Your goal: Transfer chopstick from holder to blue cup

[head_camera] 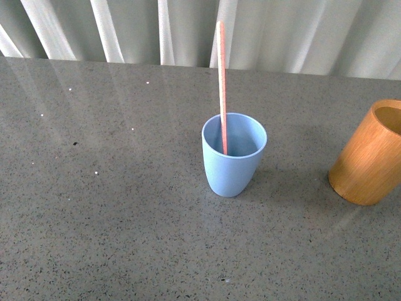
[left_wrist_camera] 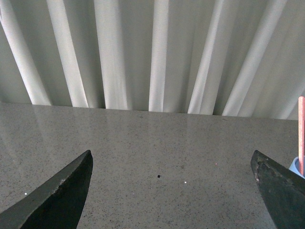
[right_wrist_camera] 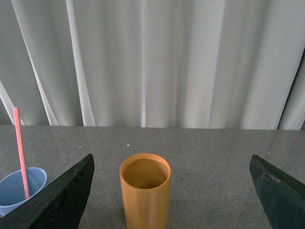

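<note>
Front view showed one chopstick (head_camera: 222,88) standing nearly upright in the blue cup (head_camera: 234,155) at mid-tabletop (head_camera: 113,213), leaning on the far rim, with the holder (head_camera: 368,153) well apart to the right and, judged from the right wrist view, empty inside. Both claws were spread apart and held nothing: the left claw (left_wrist_camera: 171,191) faced bare tabletop with the cup just at its edge, and the right claw (right_wrist_camera: 171,191) faced the holder. The light, narrow-based cup looked top-heavy under the tall stick, so any sideways brush from the nearby left claw could probably tip it and spill the chopstick.
</note>
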You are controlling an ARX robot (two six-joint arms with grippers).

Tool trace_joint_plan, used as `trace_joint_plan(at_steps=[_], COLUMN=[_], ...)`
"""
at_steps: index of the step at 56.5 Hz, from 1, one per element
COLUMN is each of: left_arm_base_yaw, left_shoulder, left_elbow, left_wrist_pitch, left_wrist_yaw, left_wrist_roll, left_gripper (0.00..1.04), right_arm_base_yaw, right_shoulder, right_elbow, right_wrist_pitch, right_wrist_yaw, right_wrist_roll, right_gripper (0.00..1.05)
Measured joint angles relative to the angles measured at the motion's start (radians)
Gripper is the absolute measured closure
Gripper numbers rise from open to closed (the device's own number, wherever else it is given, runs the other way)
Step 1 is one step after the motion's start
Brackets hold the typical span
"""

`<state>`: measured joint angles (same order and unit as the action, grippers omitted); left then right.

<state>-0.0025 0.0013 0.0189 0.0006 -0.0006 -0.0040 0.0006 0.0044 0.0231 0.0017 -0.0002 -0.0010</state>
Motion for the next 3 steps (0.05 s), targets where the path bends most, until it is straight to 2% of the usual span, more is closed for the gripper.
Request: trace_joint_plan(at_steps=[3], left_arm_base_yaw=[0.0], left_shoulder=[0.0], left_elbow=[0.0], left_wrist_pitch=[0.0], left_wrist_yaw=[0.0], left_wrist_roll=[0.0], left_gripper=[0.07], right_arm_base_yaw=[0.0], right_shoulder=[0.0], right_elbow=[0.0], right_wrist_pitch=[0.0], right_wrist_yaw=[0.0], right_wrist_roll=[0.0], right_gripper=[0.1])
